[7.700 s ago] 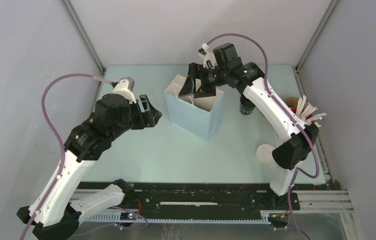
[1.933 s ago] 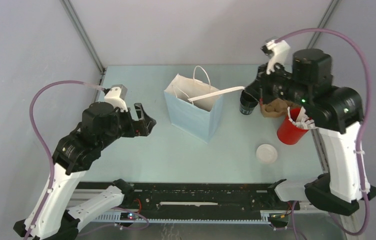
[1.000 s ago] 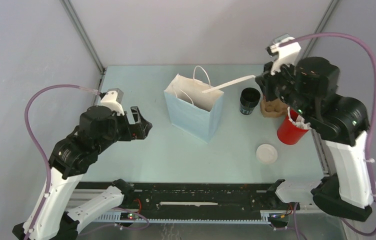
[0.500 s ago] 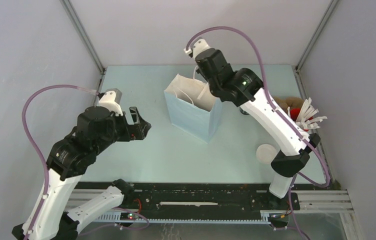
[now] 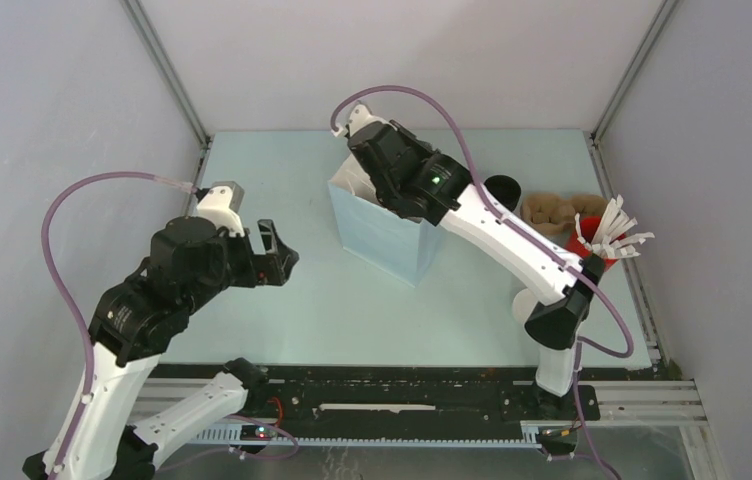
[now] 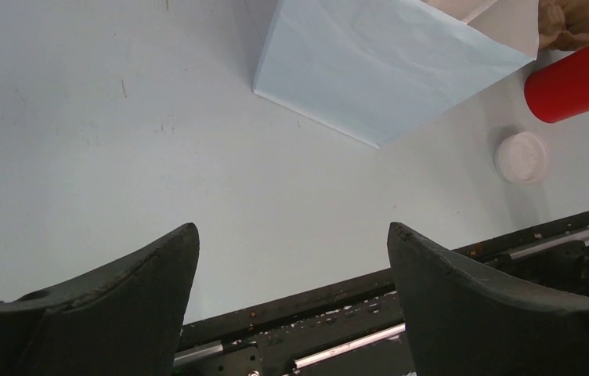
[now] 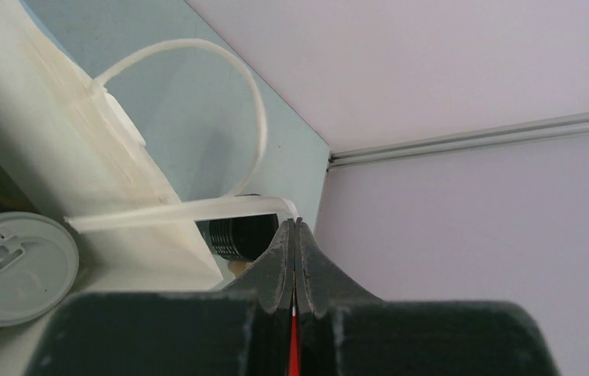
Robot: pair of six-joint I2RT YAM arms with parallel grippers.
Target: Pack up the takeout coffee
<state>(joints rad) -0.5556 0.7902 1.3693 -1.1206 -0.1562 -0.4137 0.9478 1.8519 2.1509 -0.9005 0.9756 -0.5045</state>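
Note:
The light blue paper bag [image 5: 382,240] stands mid-table. My right arm's wrist [image 5: 407,175] hangs over its open top. Its gripper [image 7: 298,223] is shut on the end of a white stir stick [image 7: 174,211], which lies across the bag's rim. Inside the bag stand two cups with grey lids [image 7: 13,266], below a looped handle [image 7: 197,78]. An open black cup [image 5: 501,187] stands right of the bag. My left gripper [image 6: 291,231] is open and empty, above the table left of the bag [image 6: 377,70].
A red cup [image 5: 584,250] of white sticks stands at the right edge, with a brown cup carrier behind it. A loose white lid [image 6: 520,157] lies near the front right. The black rail [image 6: 338,305] runs along the table's near edge.
My right arm has swung left from above the black cup to over the bag, carrying the stick with it. The left arm has barely moved and stays open.

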